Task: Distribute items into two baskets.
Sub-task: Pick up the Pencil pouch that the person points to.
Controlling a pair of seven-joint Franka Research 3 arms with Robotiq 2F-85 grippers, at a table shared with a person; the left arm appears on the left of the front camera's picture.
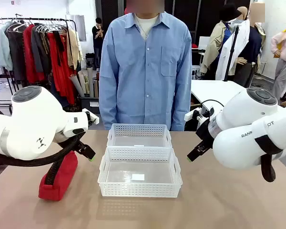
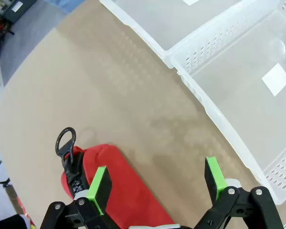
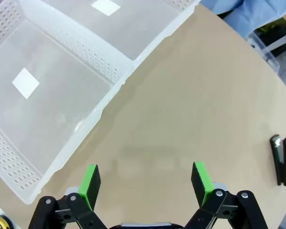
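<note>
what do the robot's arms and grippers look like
Rounded glossy white arms with dark grey caps; a black cable loops under the left arm, grey lettering marks the right arm. The left gripper and right gripper are black with green pads.

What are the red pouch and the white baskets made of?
The pouch looks like soft cloth: matte red, with rounded edges and a black zipper strip. The near basket and far basket are probably hard plastic: white walls full of small holes, and smooth, see-through bottoms with a slight shine.
</note>
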